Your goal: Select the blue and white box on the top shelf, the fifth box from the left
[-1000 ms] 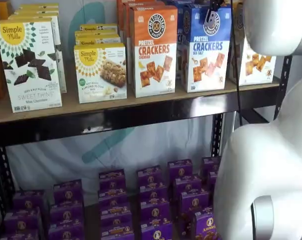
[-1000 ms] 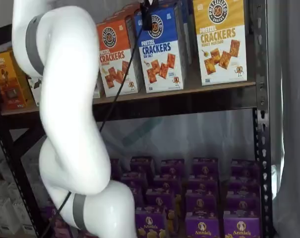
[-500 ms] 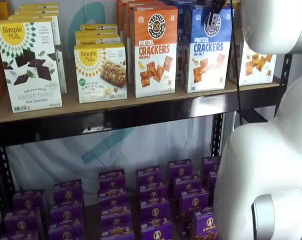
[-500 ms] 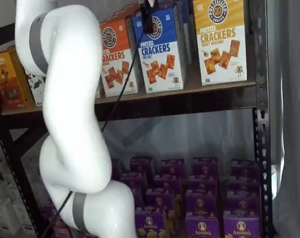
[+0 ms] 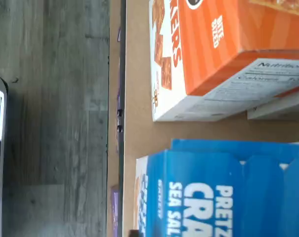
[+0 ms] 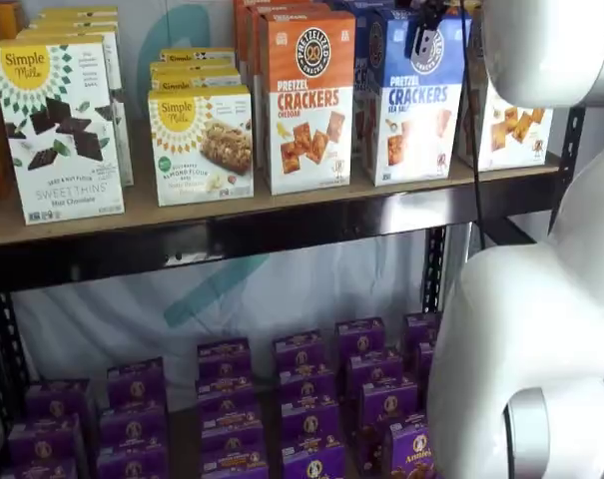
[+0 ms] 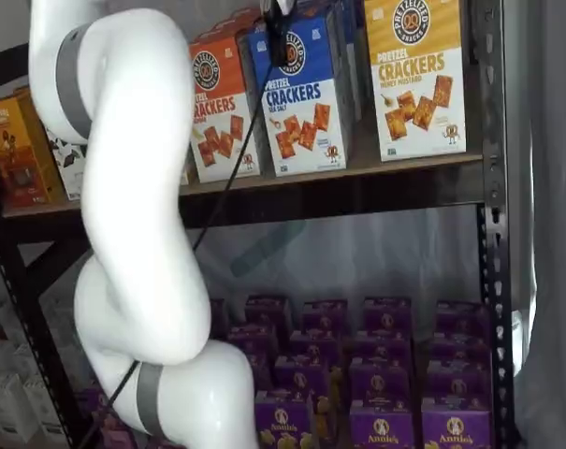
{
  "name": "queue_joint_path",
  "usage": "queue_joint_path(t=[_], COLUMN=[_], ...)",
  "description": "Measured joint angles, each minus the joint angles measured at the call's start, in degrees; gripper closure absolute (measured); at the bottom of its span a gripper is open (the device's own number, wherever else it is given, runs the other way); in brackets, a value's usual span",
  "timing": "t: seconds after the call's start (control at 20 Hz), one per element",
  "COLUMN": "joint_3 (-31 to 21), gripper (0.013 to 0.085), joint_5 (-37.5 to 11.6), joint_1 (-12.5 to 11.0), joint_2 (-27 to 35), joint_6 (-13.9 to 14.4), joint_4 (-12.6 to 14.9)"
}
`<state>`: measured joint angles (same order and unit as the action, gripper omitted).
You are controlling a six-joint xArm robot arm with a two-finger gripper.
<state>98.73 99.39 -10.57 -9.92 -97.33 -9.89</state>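
The blue and white Pretzel Crackers box [image 6: 416,120] stands on the top shelf between an orange box [image 6: 306,100] and a yellow one [image 6: 511,125]. It shows in both shelf views [image 7: 306,103]. My gripper [image 6: 422,28] hangs from above, and its black fingers grip the top edge of the box, one finger lying over the front face [image 7: 277,33]. The box stands upright. The wrist view shows the blue box [image 5: 213,192] close up beside the orange box [image 5: 213,49] on the shelf board.
Simple Mills boxes [image 6: 57,130] [image 6: 200,145] stand further left on the top shelf [image 6: 282,205]. Several purple boxes [image 6: 302,399] fill the lower shelf. My white arm [image 7: 133,234] stands between the camera and the shelves. A black upright [image 7: 493,187] edges the shelf.
The blue and white box still stands upright with the fingers on it. The arm has shifted slightly.
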Motion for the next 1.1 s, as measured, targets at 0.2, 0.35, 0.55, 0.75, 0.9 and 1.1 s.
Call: queue_joint_path(t=[0.2,0.35,0.55,0.75,0.9,1.1], joint_3=[-0.3,-0.3,-0.3,-0.8,-0.7,-0.9], gripper=[0.029,0.029,0.041,0.041,0.041,0.041], joint_5=[-0.4,-0.3,-0.1,-0.5,0.1,1.5], joint_1=[-0.1,-0.3,-0.5,-0.9,-1.3,-2.0], joint_2=[-0.2,-0.3,-0.4,-0.8,-1.2,-2.1], joint_6=[-0.1,-0.2,-0.4,-0.6,-0.9,-1.1], joint_4=[-0.1,-0.2,-0.5,-0.7,-1.2,-1.9])
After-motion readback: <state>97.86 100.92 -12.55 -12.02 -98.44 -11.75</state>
